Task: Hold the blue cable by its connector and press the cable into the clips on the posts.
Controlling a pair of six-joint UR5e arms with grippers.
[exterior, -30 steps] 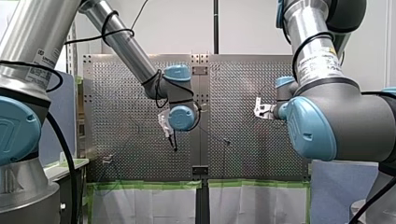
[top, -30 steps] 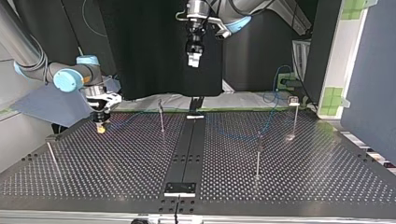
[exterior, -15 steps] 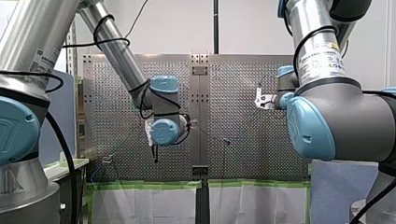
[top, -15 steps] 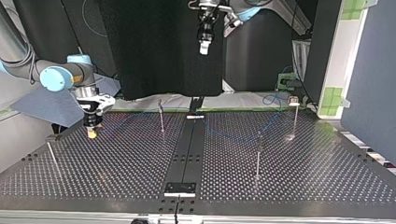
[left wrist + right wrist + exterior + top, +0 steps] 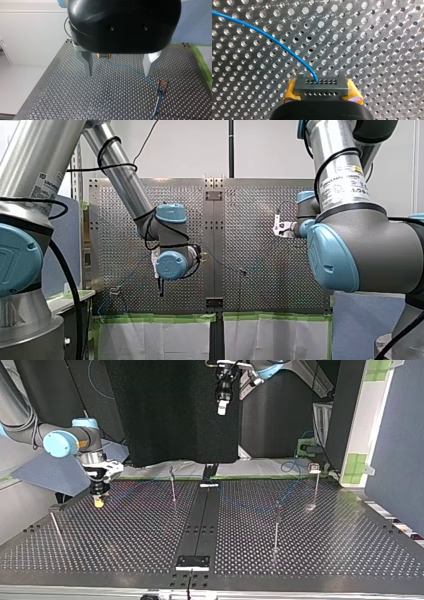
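The blue cable runs out of the black connector, pinched between the yellow pads of the right gripper just over the perforated table, so the line can be steered. Far from the connector it reaches a clip post. Higher than the connector, the left gripper holds its 2 fingers wide, empty, free to press

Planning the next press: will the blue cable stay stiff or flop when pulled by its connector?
Probably floppy: the blue cable bends in a loose curve from the connector held in my right gripper. Likely light, being so thin.
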